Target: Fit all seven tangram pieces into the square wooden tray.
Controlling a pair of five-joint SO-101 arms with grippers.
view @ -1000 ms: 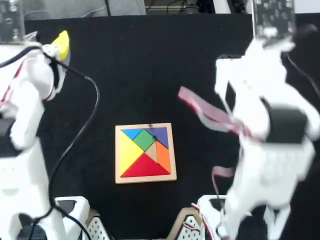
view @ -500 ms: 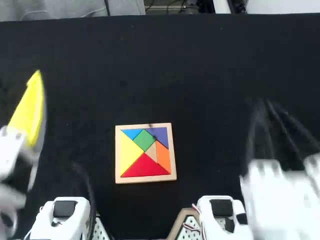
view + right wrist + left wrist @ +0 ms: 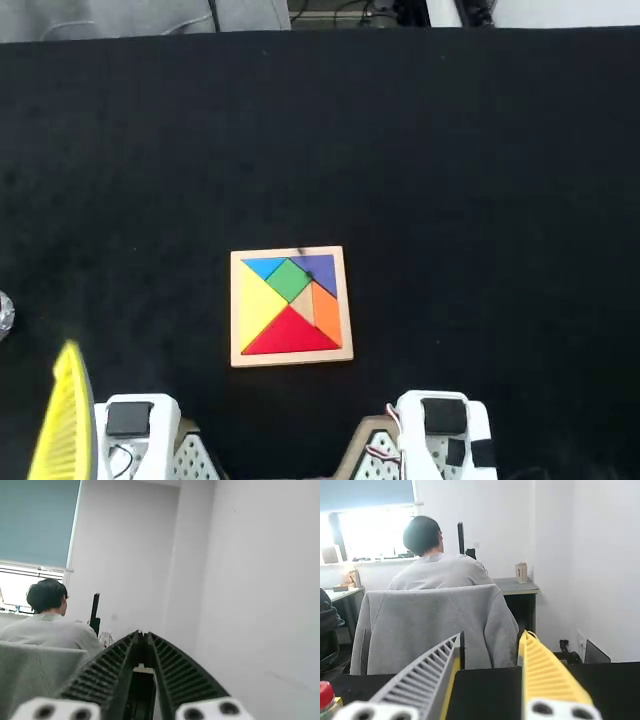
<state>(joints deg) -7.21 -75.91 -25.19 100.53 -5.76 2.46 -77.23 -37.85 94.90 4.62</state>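
High view: the square wooden tray (image 3: pixel 235 340) lies flat at the middle of the black cloth table (image 3: pixel 480 200), somewhat toward the near edge. I count seven pieces inside it, edge to edge. The blue triangle (image 3: pixel 262 266), green square (image 3: pixel 289 279) and purple piece (image 3: pixel 322 268) run along the far side. The large yellow triangle (image 3: pixel 254 303) is on the left, the large red triangle (image 3: pixel 290 333) on the near side and the orange piece (image 3: pixel 329 313) on the right. The small tan triangle (image 3: pixel 304 304) sits in the centre.

Two white arm bases (image 3: pixel 135 425) stand at the near edge, one on each side of the tray. A yellow finger (image 3: pixel 66 425) rises at the near left corner, well apart from the tray.

Left wrist view: the left gripper (image 3: pixel 492 642) is raised off the table, its grey and yellow fingers spread with nothing between them. It faces a grey jacket (image 3: pixel 435 625) draped over a chair beyond the far edge.

Right wrist view: the right gripper (image 3: pixel 145 639) points up at a white wall (image 3: pixel 250 580), its black fingers pressed together at the tips and holding nothing.
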